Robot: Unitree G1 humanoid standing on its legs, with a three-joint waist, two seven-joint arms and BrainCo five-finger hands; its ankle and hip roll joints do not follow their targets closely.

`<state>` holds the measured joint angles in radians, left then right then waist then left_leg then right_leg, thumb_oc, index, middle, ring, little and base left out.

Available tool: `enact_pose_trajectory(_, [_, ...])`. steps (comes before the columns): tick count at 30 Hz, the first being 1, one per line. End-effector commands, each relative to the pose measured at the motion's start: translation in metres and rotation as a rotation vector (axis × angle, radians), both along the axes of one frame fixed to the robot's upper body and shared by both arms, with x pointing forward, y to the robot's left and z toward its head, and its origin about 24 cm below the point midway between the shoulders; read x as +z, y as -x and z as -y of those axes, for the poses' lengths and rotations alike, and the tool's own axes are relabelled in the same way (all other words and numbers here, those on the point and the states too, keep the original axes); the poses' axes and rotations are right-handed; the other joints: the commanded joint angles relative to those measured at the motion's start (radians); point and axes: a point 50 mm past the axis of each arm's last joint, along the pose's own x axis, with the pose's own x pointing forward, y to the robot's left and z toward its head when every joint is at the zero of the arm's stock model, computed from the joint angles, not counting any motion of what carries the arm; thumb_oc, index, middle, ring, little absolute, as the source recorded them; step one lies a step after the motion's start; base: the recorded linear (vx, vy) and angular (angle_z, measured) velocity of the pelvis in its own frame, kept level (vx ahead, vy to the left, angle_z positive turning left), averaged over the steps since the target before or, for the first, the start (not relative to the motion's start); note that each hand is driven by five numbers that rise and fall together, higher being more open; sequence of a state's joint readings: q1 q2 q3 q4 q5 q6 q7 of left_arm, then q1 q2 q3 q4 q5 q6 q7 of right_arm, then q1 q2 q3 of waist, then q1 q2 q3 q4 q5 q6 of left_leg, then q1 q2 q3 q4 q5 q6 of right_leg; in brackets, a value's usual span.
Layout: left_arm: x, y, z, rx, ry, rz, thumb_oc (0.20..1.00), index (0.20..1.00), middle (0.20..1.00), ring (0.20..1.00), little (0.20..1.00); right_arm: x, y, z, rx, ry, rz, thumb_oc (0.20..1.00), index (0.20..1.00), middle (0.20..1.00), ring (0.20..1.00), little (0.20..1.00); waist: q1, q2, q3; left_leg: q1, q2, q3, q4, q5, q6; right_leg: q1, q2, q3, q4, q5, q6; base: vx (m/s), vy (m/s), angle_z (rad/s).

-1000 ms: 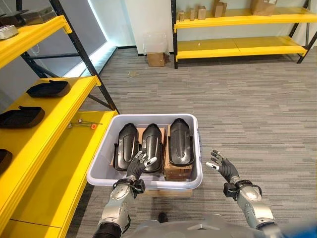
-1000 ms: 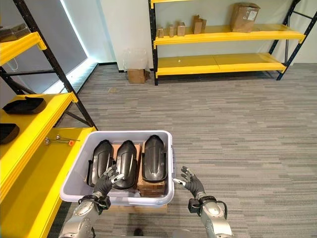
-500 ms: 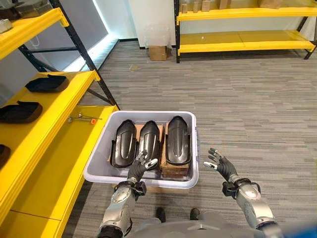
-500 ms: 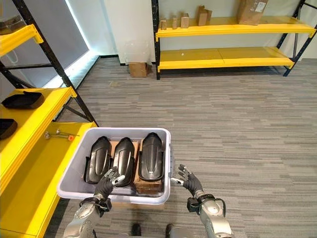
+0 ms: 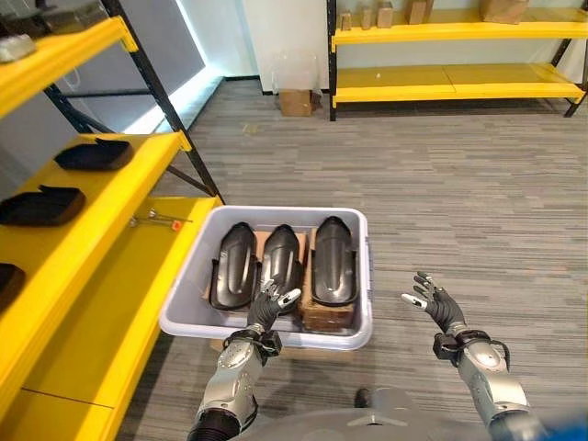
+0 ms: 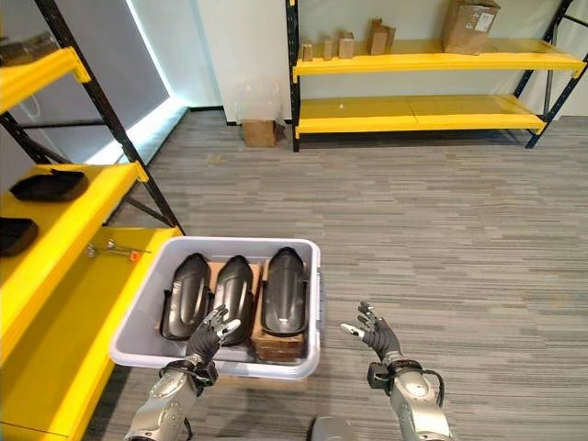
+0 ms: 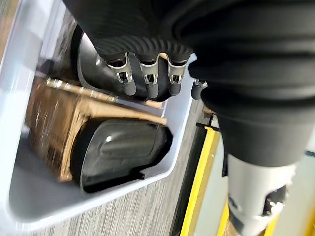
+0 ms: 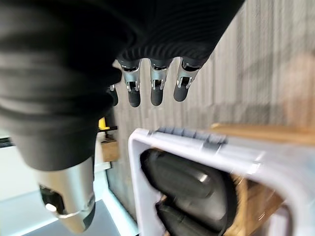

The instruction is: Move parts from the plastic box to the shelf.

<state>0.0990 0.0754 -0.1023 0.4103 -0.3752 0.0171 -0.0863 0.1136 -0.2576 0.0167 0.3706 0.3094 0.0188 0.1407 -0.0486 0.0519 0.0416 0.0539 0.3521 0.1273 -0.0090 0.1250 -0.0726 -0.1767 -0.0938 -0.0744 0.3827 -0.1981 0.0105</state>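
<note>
Open-fingered, the left robot hand (image 5: 272, 304) hovers over three black parts (image 5: 281, 263) in the plastic box (image 5: 358, 317), the right robot hand (image 5: 435, 303) open beside it; a grasp, then the shelf (image 5: 110, 303), looks next.

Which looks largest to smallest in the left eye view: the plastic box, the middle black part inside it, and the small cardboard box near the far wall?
1. plastic box
2. middle black part
3. small cardboard box, though its distance from the camera makes its true size unsure.
</note>
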Motion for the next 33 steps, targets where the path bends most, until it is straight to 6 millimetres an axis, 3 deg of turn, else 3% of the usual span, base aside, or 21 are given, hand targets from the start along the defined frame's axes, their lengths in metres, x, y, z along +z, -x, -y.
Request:
enact_pose_trajectory(1, [0.026,-0.008,-0.029,0.028,-0.057,0.15,1.0,1.0,1.0,1.0,1.0,0.024,-0.02,-0.023,0.001,-0.103,0.17,1.0,1.0,1.0,1.0,1.0,0.008,-0.075,0.044,0.003,-0.026,-0.006,0.022,-0.075,-0.012,0.17,-0.155,0.074,-0.255,0.245,0.093,0.11,0.39,0.23])
enact_pose_trajectory(3, [0.031,-0.01,-0.036,0.023,-0.098,0.172,1.0,1.0,1.0,1.0,1.0,0.026,-0.021,-0.023,-0.01,-0.108,0.181,1.0,1.0,1.0,1.0,1.0,0.017,-0.086,0.045,0.022,-0.073,0.019,0.021,-0.129,-0.005,0.171,-0.207,0.067,-0.276,0.312,0.114,0.09,0.344,0.18])
enact_pose_trajectory(6, [0.036,-0.017,-0.043,0.034,-0.131,0.194,1.0,1.0,1.0,1.0,1.0,0.032,-0.025,-0.025,-0.013,-0.114,0.213,1.0,1.0,1.0,1.0,1.0,0.018,-0.092,0.05,0.01,-0.1,0.031,0.073,-0.157,-0.005,0.175,-0.248,0.047,-0.298,0.374,0.123,0.06,0.184,-0.11])
enact_pose_trajectory(12, [0.043,-0.021,-0.047,0.051,-0.135,0.225,1.0,1.0,1.0,1.0,1.0,0.047,-0.037,-0.028,0.02,-0.074,0.277,1.0,1.0,1.0,1.0,1.0,0.02,-0.095,0.045,0.021,-0.114,0.036,0.074,-0.164,0.002,0.181,-0.264,0.032,-0.319,0.402,0.13,0.07,0.072,0.0])
enact_pose_trajectory(15, [0.055,-0.027,-0.048,0.065,-0.134,0.276,1.0,1.0,1.0,1.0,1.0,0.075,-0.057,-0.031,0.049,0.001,0.398,1.0,1.0,1.0,1.0,1.0,0.025,-0.097,0.049,0.01,-0.116,0.036,0.06,-0.155,-0.003,0.179,-0.265,0.017,-0.341,0.391,0.134,0.07,0.017,-0.11])
enact_pose_trajectory(18, [0.064,-0.032,-0.043,0.059,-0.118,0.318,1.0,1.0,1.0,1.0,1.0,0.091,-0.07,-0.036,0.077,0.048,0.463,1.0,1.0,1.0,1.0,1.0,0.032,-0.097,0.065,-0.03,-0.113,0.025,0.064,-0.152,-0.007,0.163,-0.264,0.003,-0.348,0.376,0.132,-0.05,-0.025,-0.03])
enact_pose_trajectory(22, [0.093,-0.049,-0.034,0.048,-0.092,0.447,1.0,1.0,1.0,1.0,1.0,0.13,-0.107,-0.054,0.1,0.107,0.595,1.0,1.0,1.0,1.0,1.0,0.056,-0.085,0.144,-0.184,-0.11,-0.011,0.104,-0.134,-0.018,0.052,-0.259,-0.006,-0.332,0.358,0.122,-0.28,-0.054,0.1])
enact_pose_trajectory(23, [0.104,-0.056,-0.03,0.045,-0.077,0.493,1.0,1.0,1.0,1.0,1.0,0.146,-0.124,-0.063,0.095,0.145,0.64,1.0,1.0,1.0,1.0,1.0,0.067,-0.076,0.177,-0.269,-0.109,-0.032,0.133,-0.128,-0.024,-0.025,-0.257,-0.002,-0.309,0.354,0.115,-0.27,-0.044,0.14])
enact_pose_trajectory(26, [0.116,-0.06,-0.025,0.048,-0.054,0.539,1.0,1.0,1.0,1.0,1.0,0.158,-0.141,-0.07,0.067,0.144,0.653,1.0,1.0,1.0,1.0,1.0,0.078,-0.062,0.205,-0.331,-0.105,-0.045,0.152,-0.117,-0.027,-0.085,-0.256,0.002,-0.289,0.353,0.11,-0.17,-0.037,0.06])
enact_pose_trajectory(28, [0.129,-0.064,-0.023,0.047,-0.035,0.587,1.0,1.0,1.0,1.0,1.0,0.187,-0.162,-0.067,0.022,0.205,0.709,1.0,1.0,1.0,1.0,1.0,0.087,-0.047,0.242,-0.393,-0.105,-0.056,0.169,-0.107,-0.026,-0.149,-0.255,0.008,-0.272,0.358,0.107,-0.14,-0.02,0.04])
enact_pose_trajectory(29, [0.129,-0.064,-0.023,0.047,-0.035,0.587,1.0,1.0,1.0,1.0,1.0,0.187,-0.162,-0.067,0.022,0.205,0.709,1.0,1.0,1.0,1.0,1.0,0.087,-0.047,0.242,-0.393,-0.105,-0.056,0.169,-0.107,-0.026,-0.149,-0.255,0.009,-0.272,0.358,0.107,-0.09,-0.005,0.01])
enact_pose_trajectory(32, [0.142,-0.07,-0.019,0.034,-0.025,0.633,1.0,1.0,1.0,1.0,1.0,0.22,-0.181,-0.066,-0.022,0.258,0.77,1.0,1.0,1.0,1.0,1.0,0.096,-0.034,0.294,-0.453,-0.107,-0.07,0.191,-0.098,-0.024,-0.213,-0.259,0.015,-0.249,0.369,0.104,-0.09,-0.022,-0.02])
enact_pose_trajectory(33, [0.142,-0.07,-0.019,0.035,-0.024,0.633,1.0,1.0,1.0,1.0,1.0,0.22,-0.182,-0.066,-0.022,0.258,0.771,1.0,1.0,1.0,1.0,1.0,0.096,-0.034,0.294,-0.454,-0.107,-0.069,0.192,-0.098,-0.024,-0.214,-0.259,0.016,-0.248,0.369,0.104,-0.08,-0.005,-0.06])
